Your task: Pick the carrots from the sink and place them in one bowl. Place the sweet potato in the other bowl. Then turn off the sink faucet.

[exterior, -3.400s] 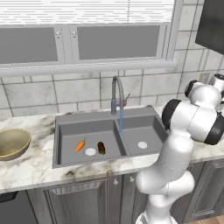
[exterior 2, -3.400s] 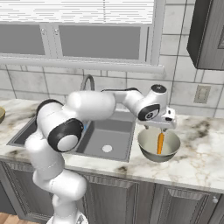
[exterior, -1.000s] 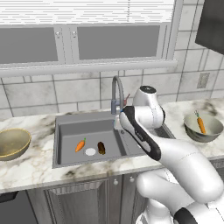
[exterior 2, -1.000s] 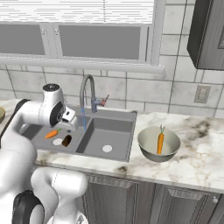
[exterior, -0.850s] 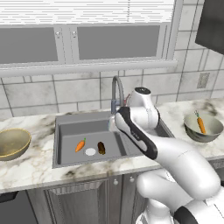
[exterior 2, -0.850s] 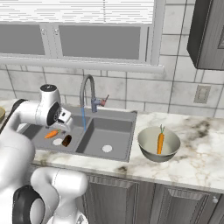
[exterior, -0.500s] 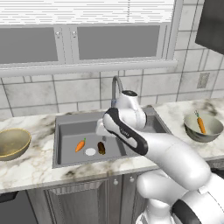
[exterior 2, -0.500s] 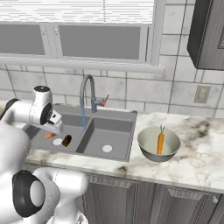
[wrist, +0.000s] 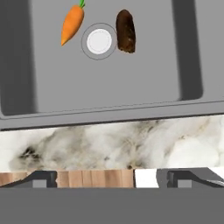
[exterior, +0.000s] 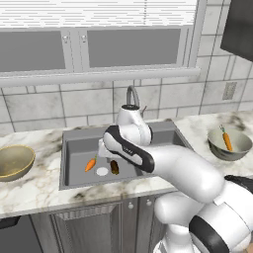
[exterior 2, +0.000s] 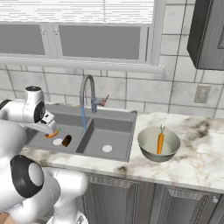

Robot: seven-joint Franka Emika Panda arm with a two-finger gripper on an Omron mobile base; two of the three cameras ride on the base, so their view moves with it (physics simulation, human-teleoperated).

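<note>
Look into the wide grey double-basin sink (exterior: 74, 148): your small orange tapered carrot (wrist: 72, 23) with its short green top lies in the left basin, just beside the round pale drain (wrist: 99, 42). On the other side of that drain sits the dark brown, nearly black oblong sweet potato (wrist: 126, 31) — lumpy, matt, about as long as the carrot. In the hand view the two lie roughly parallel, apart from each other, neither touching the drain's pale disc.

The second orange carrot (exterior 2: 160, 141) already rests inside the round grey metallic bowl (exterior 2: 146, 148) on the marbled tabletop (exterior 2: 197, 157) right of the sink, its green tip pointing up toward the back rim. The tan-gold, wood-like bowl (exterior: 14, 161) with the olive-brown inside stands on the tabletop to the left of the sink.

Water runs in a thin blue stream (exterior 2: 83, 119) from the tall slim grey gooseneck faucet (exterior 2: 87, 89) (its small red-tipped lever (exterior 2: 104, 101) sticks out to the side).

Your tool (exterior: 103, 149) hangs over the left basin, above the carrot and sweet potato and clear of both. In the hand view its two dark finger tips (wrist: 41, 179) sit far apart at the bottom edge, so it is spread wide with nothing between them.
</note>
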